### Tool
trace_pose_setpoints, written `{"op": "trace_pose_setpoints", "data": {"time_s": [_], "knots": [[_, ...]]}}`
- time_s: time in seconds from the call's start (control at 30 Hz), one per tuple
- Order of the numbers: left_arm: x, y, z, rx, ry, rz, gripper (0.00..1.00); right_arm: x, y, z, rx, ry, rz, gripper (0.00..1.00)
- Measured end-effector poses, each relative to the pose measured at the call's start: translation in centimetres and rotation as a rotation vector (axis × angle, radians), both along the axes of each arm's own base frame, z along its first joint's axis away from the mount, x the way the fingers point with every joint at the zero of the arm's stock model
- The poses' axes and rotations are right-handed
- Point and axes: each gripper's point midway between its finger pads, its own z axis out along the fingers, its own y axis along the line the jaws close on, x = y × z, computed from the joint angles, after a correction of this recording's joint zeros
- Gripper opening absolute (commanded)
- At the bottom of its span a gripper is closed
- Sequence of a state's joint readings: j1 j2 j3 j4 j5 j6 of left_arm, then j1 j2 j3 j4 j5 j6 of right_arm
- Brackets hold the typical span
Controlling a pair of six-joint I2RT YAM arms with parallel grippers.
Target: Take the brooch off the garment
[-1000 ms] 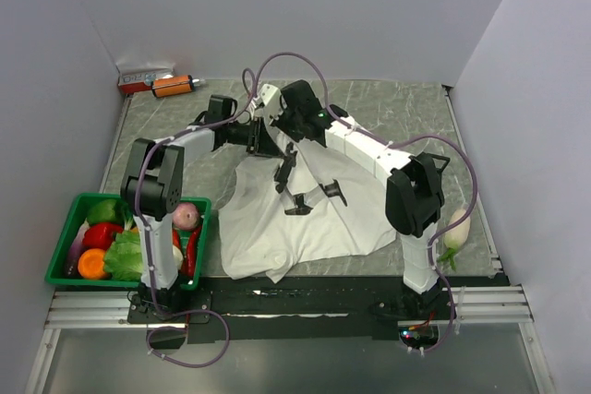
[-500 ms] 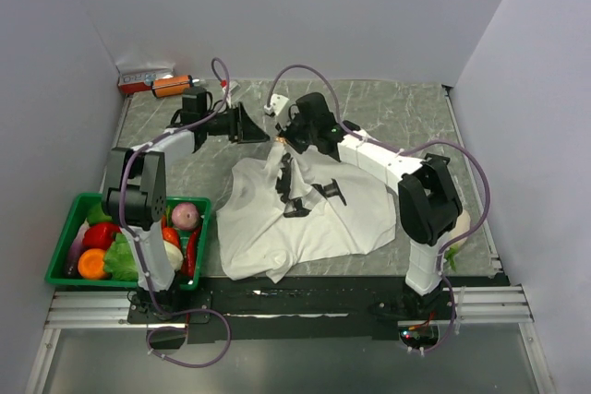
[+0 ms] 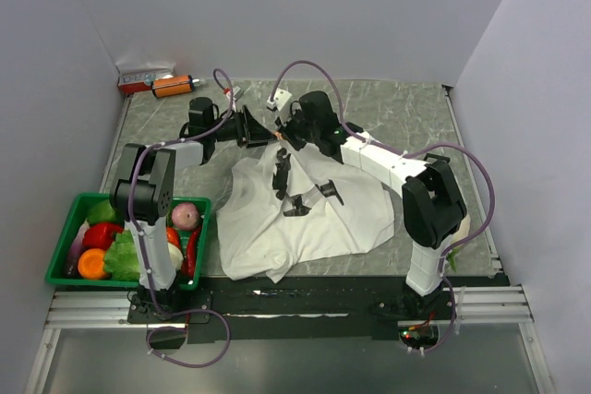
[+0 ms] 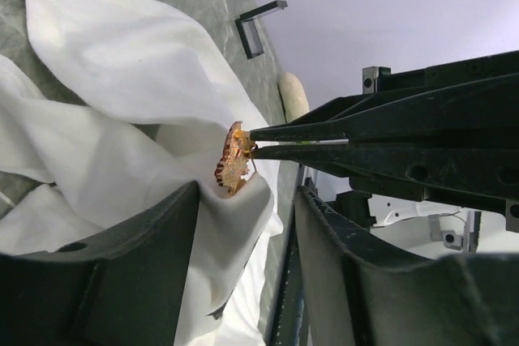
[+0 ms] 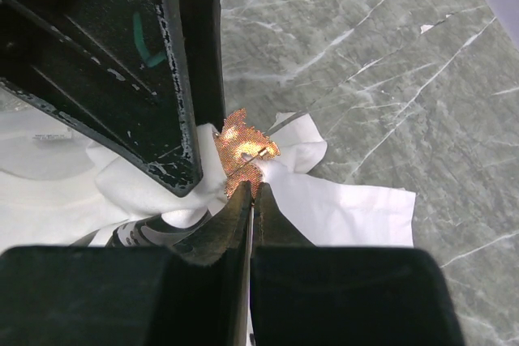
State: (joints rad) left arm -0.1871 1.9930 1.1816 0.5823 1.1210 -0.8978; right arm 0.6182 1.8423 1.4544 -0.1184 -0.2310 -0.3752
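At the near left of the worktop [image 3: 397,108], a green basket [image 3: 61,237] is holding produce: a reddish onion [image 3: 186,216] at its far right corner, a red pepper [image 3: 102,234], a leafy green head [image 3: 125,256] and an orange round piece [image 3: 92,265] at its near left. The left arm's base link is standing just in front of the basket's right side.

The garment [image 3: 305,214] is lying crumpled across the middle, its near hem reaching the worktop's near edge and its far part rising into a peak between the two tools. The brooch [image 5: 243,151] is sitting at that peak, pinned in the cloth. The right tool [image 5: 251,188] is pressing its fingers together on the brooch's pin. The left tool [image 4: 247,192] is facing it with fingers partly spread; a fold of cloth is lying between them, and a dark gap is showing beside one finger.

Bare worktop is showing behind the tools and toward the far right corner. An orange bottle [image 3: 173,86] and a small box [image 3: 143,77] are resting in the far left corner by the wall. A pale vegetable [image 3: 457,226] is lying near the right edge, partly hidden by the right arm.
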Motion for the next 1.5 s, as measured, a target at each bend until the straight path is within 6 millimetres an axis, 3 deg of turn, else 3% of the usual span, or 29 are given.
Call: {"op": "trace_pose_setpoints", "data": {"time_s": [0.27,0.57,0.9,1.1,1.13,1.27,1.5], "knots": [[0.1,-0.5,0.2,-0.03,0.016,-0.001,0.42,0.1,0.1,0.1,0.008,0.001,-0.005,0.0],[0.3,-0.6,-0.6,-0.042,0.059,0.001,0.39,-0.1,0.3,0.1,0.011,-0.002,0.015,0.0],[0.2,-0.8,-1.0,-0.048,0.082,-0.007,0.29,-0.6,0.5,-0.2,-0.001,-0.029,0.047,0.0],[0.2,-0.8,-1.1,-0.049,0.086,-0.013,0.11,-0.6,0.5,-0.5,-0.009,-0.041,0.058,0.0],[0.2,-0.9,-1.2,-0.05,0.087,-0.018,0.01,-0.7,0.4,-0.6,-0.012,-0.04,0.059,0.0],[0.2,-1.0,-1.3,-0.054,0.099,-0.021,0.01,-0.7,0.6,-0.6,-0.011,-0.046,0.071,0.0],[0.2,-1.4,-2.3,-0.045,0.131,-0.013,0.01,-1.6,2.5,1.6,0.044,-0.097,0.138,0.0]]}}
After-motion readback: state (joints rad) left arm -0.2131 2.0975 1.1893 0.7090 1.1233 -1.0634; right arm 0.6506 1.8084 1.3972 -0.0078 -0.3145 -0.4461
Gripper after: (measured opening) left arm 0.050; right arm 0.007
